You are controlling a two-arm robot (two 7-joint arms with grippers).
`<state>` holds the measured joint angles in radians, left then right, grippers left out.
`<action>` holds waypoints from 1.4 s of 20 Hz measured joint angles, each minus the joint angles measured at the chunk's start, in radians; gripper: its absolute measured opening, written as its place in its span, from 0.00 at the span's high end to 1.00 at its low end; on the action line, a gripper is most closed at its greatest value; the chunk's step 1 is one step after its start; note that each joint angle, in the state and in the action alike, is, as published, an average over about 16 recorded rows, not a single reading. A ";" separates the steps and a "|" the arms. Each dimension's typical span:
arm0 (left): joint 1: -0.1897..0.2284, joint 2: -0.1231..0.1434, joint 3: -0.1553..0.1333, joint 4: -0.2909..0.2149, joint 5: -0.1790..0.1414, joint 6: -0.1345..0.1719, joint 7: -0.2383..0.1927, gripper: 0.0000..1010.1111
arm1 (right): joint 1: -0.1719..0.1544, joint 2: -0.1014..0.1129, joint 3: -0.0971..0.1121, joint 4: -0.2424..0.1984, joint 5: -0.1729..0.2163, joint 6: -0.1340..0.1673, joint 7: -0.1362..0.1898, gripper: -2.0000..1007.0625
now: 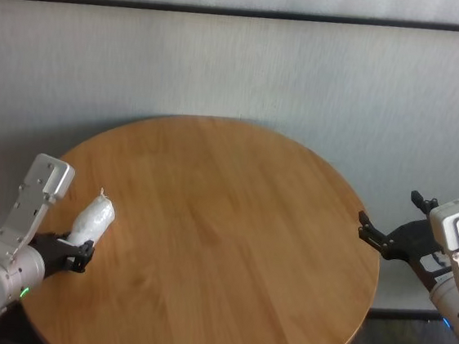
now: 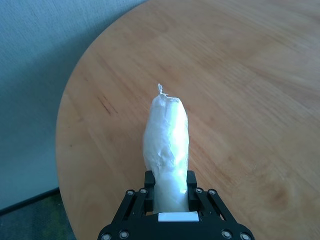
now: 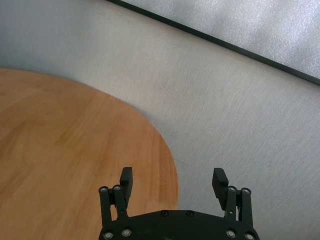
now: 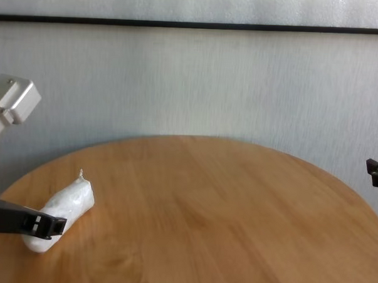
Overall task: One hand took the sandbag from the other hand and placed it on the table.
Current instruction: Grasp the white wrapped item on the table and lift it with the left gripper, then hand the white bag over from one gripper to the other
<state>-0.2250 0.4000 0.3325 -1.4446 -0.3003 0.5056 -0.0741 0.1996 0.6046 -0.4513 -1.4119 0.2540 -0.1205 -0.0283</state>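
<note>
Lower left of the head view: green-ringed left gripper (image 1: 77, 255) clamps the white, lumpy plastic sandbag (image 1: 93, 218) above the round light-wood table (image 1: 230, 246). Right edge: blue-ringed right gripper (image 1: 388, 226) gaping, empty. Risk: a poorly timed handover could drop the bag.

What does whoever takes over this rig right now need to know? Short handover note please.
Left gripper: shut on the sandbag, gripping its lower end, twisted tip pointing away; it is over the table's left edge.
Right gripper: open, empty, at the table's right edge, partly beyond the rim.
Done: the sandbag is in the left gripper's grasp.
Left: bring the two grippers together, pass the sandbag to the right gripper, and set it on the table.
</note>
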 joint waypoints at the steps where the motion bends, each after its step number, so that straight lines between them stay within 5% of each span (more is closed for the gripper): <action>1: 0.000 0.000 0.000 0.000 0.000 0.000 0.000 0.62 | 0.000 0.000 0.000 0.000 0.000 0.000 0.000 0.00; 28: 0.001 0.000 0.000 -0.001 0.002 -0.003 -0.003 0.62 | 0.000 0.000 0.000 0.000 0.000 0.000 0.000 0.00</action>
<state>-0.2241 0.4001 0.3324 -1.4453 -0.2987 0.5031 -0.0773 0.1996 0.6046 -0.4513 -1.4119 0.2540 -0.1205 -0.0283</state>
